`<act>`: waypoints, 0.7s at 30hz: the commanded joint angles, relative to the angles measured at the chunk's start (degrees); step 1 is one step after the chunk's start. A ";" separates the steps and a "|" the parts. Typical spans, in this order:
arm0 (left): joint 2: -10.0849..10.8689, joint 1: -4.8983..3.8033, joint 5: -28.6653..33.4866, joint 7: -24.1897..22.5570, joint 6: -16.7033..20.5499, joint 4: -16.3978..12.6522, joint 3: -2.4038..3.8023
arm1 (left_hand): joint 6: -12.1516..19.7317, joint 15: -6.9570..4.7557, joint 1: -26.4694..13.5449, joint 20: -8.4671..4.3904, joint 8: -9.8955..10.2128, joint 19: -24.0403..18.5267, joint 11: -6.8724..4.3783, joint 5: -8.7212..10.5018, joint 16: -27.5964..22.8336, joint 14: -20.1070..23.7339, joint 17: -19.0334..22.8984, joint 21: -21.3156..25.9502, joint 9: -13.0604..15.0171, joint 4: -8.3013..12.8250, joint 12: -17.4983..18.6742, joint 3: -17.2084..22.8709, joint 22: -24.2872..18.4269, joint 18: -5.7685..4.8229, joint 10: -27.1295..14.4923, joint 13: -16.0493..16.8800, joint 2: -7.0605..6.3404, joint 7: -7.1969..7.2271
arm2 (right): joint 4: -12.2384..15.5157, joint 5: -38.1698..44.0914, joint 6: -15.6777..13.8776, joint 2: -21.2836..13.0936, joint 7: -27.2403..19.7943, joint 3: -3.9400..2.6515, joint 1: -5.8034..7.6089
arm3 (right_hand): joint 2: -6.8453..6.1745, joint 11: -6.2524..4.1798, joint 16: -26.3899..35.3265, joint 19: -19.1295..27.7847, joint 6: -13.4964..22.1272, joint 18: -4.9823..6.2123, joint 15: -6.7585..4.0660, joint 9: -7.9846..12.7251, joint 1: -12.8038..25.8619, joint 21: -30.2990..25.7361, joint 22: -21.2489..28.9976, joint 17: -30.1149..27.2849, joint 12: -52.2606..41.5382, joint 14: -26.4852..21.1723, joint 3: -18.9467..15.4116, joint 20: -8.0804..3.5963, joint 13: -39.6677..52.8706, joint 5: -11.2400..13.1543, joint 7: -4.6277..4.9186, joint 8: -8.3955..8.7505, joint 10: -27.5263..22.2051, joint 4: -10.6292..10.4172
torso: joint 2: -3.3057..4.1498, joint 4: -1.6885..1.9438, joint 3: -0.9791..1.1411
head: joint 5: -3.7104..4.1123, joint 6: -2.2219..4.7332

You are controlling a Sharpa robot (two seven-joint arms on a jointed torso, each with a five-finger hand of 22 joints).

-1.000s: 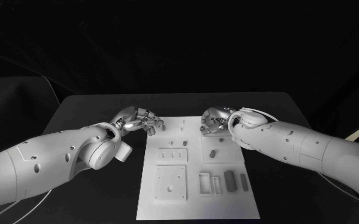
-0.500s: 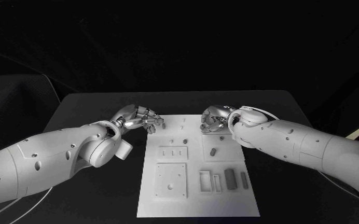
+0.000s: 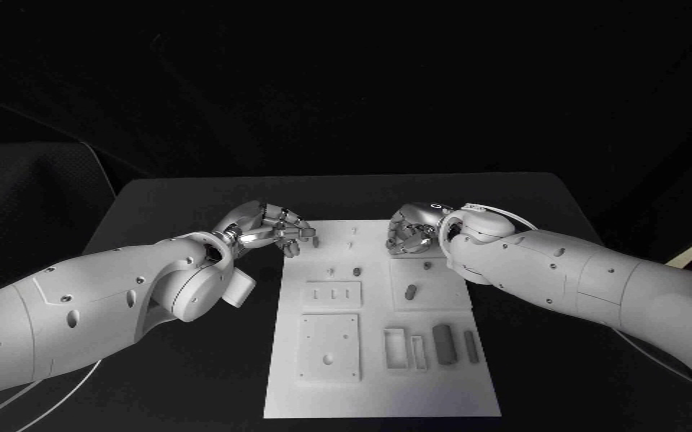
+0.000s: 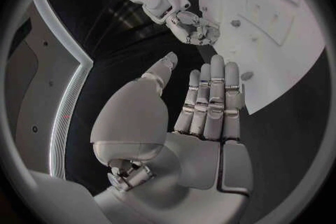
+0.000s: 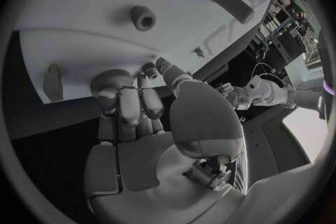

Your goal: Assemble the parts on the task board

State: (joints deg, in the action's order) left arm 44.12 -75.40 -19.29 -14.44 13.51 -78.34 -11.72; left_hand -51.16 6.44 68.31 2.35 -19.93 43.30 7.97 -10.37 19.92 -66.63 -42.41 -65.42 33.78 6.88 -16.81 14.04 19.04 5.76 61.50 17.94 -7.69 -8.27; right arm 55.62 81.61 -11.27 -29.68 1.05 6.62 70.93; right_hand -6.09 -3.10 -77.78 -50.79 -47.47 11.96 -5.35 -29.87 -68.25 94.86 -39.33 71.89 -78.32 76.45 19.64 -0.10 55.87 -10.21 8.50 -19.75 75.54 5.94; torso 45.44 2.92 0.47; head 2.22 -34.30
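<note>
The white task board [image 3: 382, 392] lies in the middle of the black table. My left hand [image 3: 264, 230] hovers at the board's far left corner; its fingers [image 4: 210, 95] lie straight with the thumb apart and hold nothing. My right hand [image 3: 410, 231] sits at the board's far edge, right of centre, with its fingers [image 5: 133, 102] curled in and nothing visible in them. A grey oblong part [image 3: 411, 292] lies on the board just nearer than that hand, also seen as the oblong part [image 5: 233, 4]. A short cylinder part [image 5: 143, 18] stands close to it.
Two dark grey bars [image 3: 444, 344] [image 3: 470, 346] lie in the board's near right area, beside pale slotted frames [image 3: 395, 350]. A square plate with a hole [image 3: 329, 350] sits near left. Bare black table [image 3: 173, 212] surrounds the board [image 4: 294, 22].
The whole picture has shifted slightly. Both hands keep their places at the board's far edge, and no part has moved.
</note>
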 commanded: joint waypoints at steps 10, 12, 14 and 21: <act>-0.31 -0.10 0.11 -0.15 0.05 0.13 0.09 | 0.07 -0.11 0.57 0.20 0.21 -0.42 0.03 -0.27 -0.38 0.43 0.06 0.43 -0.07 -0.09 -0.12 -0.29 -0.10 0.60 -0.24 0.03 0.06 -0.26 | -0.47 1.31 1.11 0.53 0.33 0.02 -0.06 | 0.58 -0.53 -0.53 -0.34 -1.09 0.84 -0.36 -0.07 0.05 0.80 -0.13 0.17 -0.40 -0.14 0.38 -0.13 0.13 -0.35 0.43 -0.41 -0.12 0.07 | 0.17 0.06 0.05 | 0.02 -0.14; -0.31 -0.11 0.11 -0.13 0.08 0.11 0.10 | 0.07 -0.11 0.58 0.20 0.21 -0.42 0.03 -0.27 -0.38 0.43 0.06 0.43 -0.07 -0.09 -0.13 -0.28 -0.10 0.60 -0.24 0.03 0.07 -0.26 | -0.67 1.35 1.04 0.63 0.34 0.02 -0.14 | 0.58 -0.53 -0.55 -0.35 -1.12 0.84 -0.36 -0.07 0.05 0.82 -0.14 0.18 -0.42 -0.13 0.38 -0.13 0.14 -0.35 0.44 -0.42 -0.12 0.07 | 0.17 0.09 0.04 | 0.00 -0.18; -0.28 -0.12 0.12 -0.11 0.10 0.08 0.10 | 0.07 -0.11 0.59 0.20 0.21 -0.42 0.03 -0.27 -0.38 0.43 0.06 0.43 -0.07 -0.09 -0.13 -0.28 -0.10 0.60 -0.24 0.03 0.07 -0.27 | -0.85 1.35 0.89 0.74 0.36 0.02 -0.26 | 0.59 -0.54 -0.58 -0.35 -1.16 0.84 -0.36 -0.08 0.05 0.83 -0.15 0.19 -0.44 -0.13 0.39 -0.13 0.15 -0.35 0.44 -0.43 -0.11 0.07 | 0.21 0.11 0.04 | -0.04 -0.25; -0.25 -0.16 0.17 0.03 0.21 0.11 0.12 | 0.07 -0.11 0.62 0.20 0.22 -0.44 0.04 -0.27 -0.40 0.44 0.06 0.45 -0.08 -0.10 -0.14 -0.27 -0.10 0.60 -0.24 0.03 0.10 -0.28 | -0.82 1.67 0.25 0.89 0.74 0.02 -0.46 | 0.98 -0.63 -1.06 -0.44 -1.91 0.91 -0.42 -0.21 -0.08 1.20 -0.28 0.42 -0.89 -0.02 0.70 -0.17 0.38 -0.36 0.43 -0.69 0.04 0.06 | 0.25 0.06 0.05 | -0.18 -0.31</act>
State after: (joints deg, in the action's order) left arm 43.97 -75.47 -19.27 -14.20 13.59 -78.14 -11.67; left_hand -51.17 6.43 68.31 2.55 -19.93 43.10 7.97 -10.37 19.70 -66.63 -42.42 -65.20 33.79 6.88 -16.81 14.04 19.00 5.34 61.50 17.94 -7.69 -8.27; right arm 54.83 82.12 -11.79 -28.84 1.12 6.44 70.86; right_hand -5.54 -3.33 -78.66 -50.96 -48.29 11.96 -5.33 -30.04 -68.31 94.86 -39.56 72.26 -78.98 76.45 19.98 -0.27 56.20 -10.21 8.08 -20.24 75.41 5.91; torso 45.67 2.99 0.53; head 2.06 -34.58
